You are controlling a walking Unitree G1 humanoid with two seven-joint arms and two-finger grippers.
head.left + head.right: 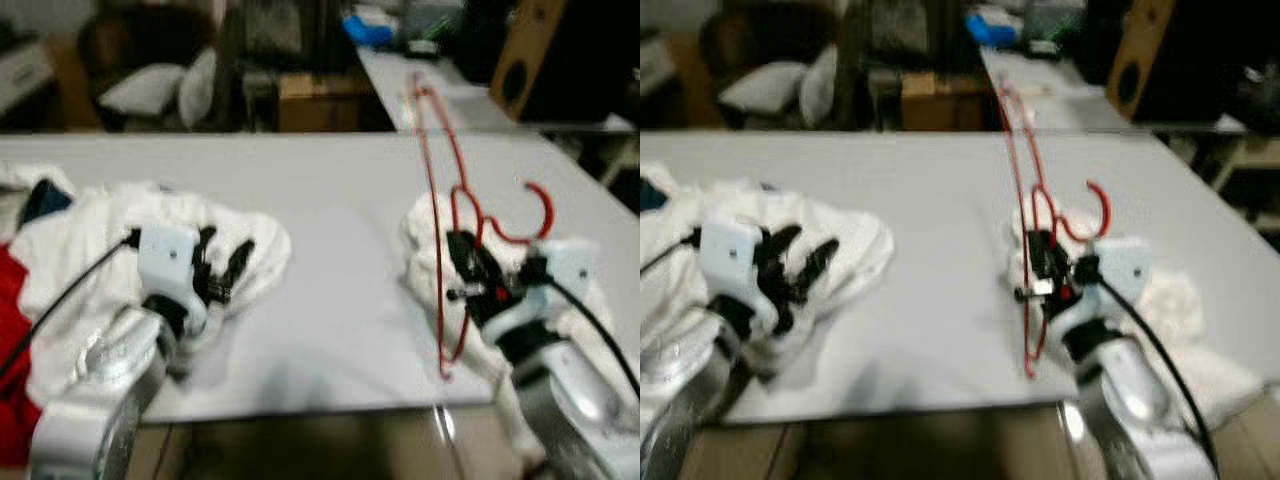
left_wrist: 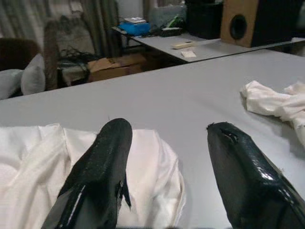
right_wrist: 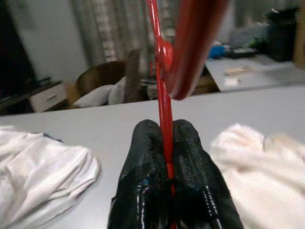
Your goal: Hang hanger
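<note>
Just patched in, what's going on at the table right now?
The right gripper is shut on a red hanger, holding it upright above the grey table, near a crumpled white cloth. The left gripper is open and holds nothing, poised over another white garment on the robot's left. The hanger carries no garment so far.

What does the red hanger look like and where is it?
The red hanger is thin, shiny and looks like plastic or coated wire, with a curved hook pointing toward the robot's right. It stands nearly on edge above the grey table, pinched between the shut fingers of the right gripper, just over a crumpled white cloth.
</note>
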